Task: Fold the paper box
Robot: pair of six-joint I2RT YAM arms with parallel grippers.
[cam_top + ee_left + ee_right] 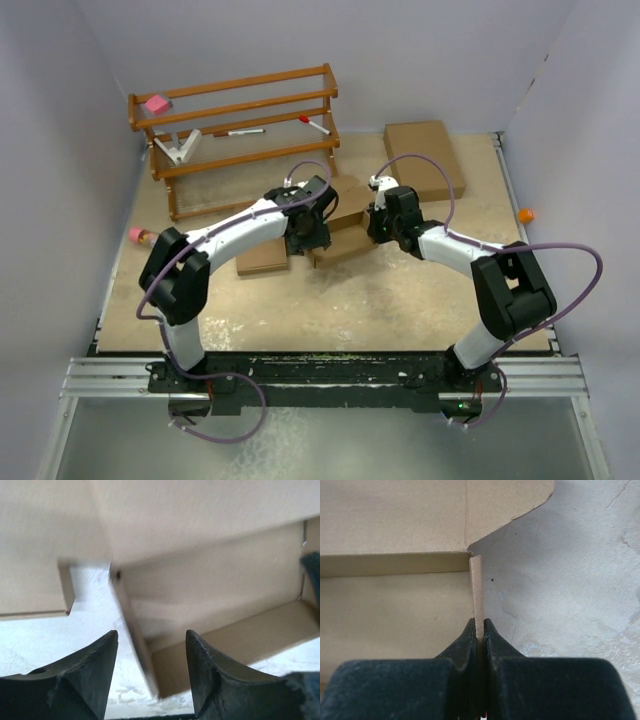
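We see right claw (480, 630) pinching paper box (395, 605) thin wall, box body left of it; left claw (151, 652) gapes open astride another box wall.

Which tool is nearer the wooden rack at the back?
Left. The left tool is just in front of the right end of the wooden rack; the right tool is farther right, beyond that end.

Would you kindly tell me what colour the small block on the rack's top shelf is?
Pink; the block shows best in the top external view.
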